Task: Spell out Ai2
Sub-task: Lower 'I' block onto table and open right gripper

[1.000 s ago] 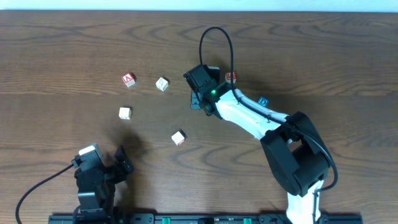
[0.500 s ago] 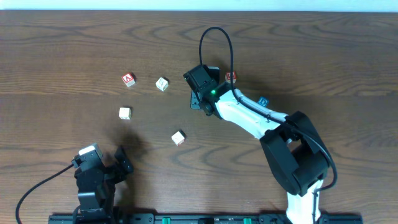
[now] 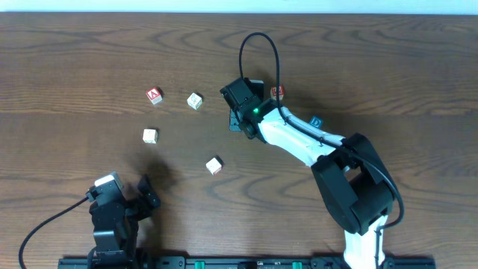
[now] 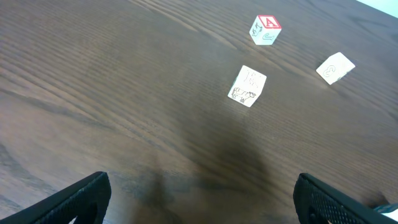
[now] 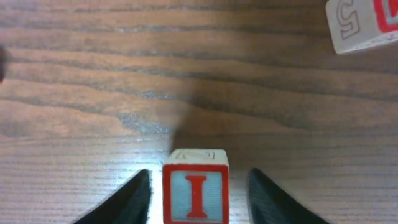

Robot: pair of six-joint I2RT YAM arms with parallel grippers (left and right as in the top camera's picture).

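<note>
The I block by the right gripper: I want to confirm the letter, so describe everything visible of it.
The I block is a wooden-looking cube, pale on top, its near face light blue with a red frame and red capital I. It sits upright on the table between the right gripper's open fingers, a narrow gap on each side. Its bottom edge is out of frame.

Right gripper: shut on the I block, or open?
Open. The right gripper straddles the I block; its wrist view shows a gap between block and finger on each side.
</note>
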